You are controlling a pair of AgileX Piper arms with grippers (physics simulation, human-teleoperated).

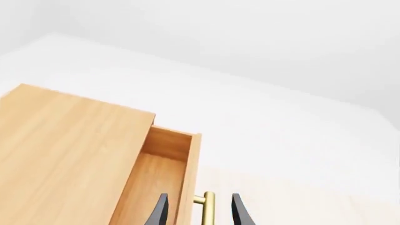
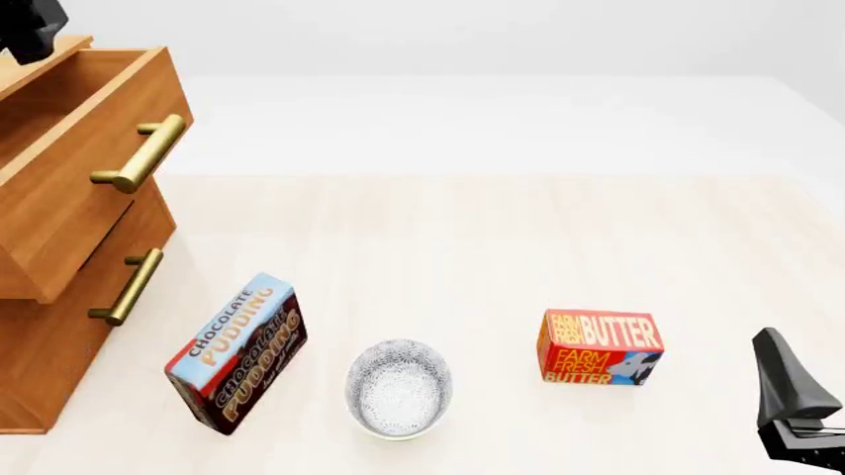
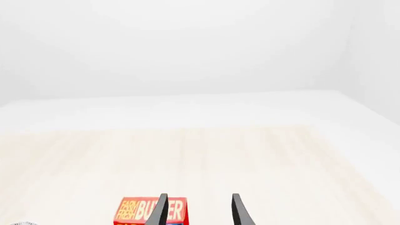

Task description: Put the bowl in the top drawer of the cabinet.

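The speckled white bowl [image 2: 399,388] sits upright on the table near the front edge, between two boxes. At the left stands the wooden cabinet [image 2: 46,361] with its top drawer [image 2: 82,183] pulled out and nothing inside that I can see. In the left wrist view, the drawer's inside [image 1: 156,180] and brass handle [image 1: 205,206] lie beyond my left gripper [image 1: 198,214], which is open and holds nothing. It hovers above the drawer at the far left [image 2: 32,30]. My right gripper [image 3: 198,214] is open and empty, low at the front right [image 2: 790,401], right of the bowl.
A chocolate pudding box [image 2: 237,352] stands tilted just left of the bowl. A red butter box [image 2: 599,347] sits between the bowl and my right gripper, also in the right wrist view [image 3: 142,210]. The lower drawer's handle [image 2: 129,287] sits beneath the open drawer.
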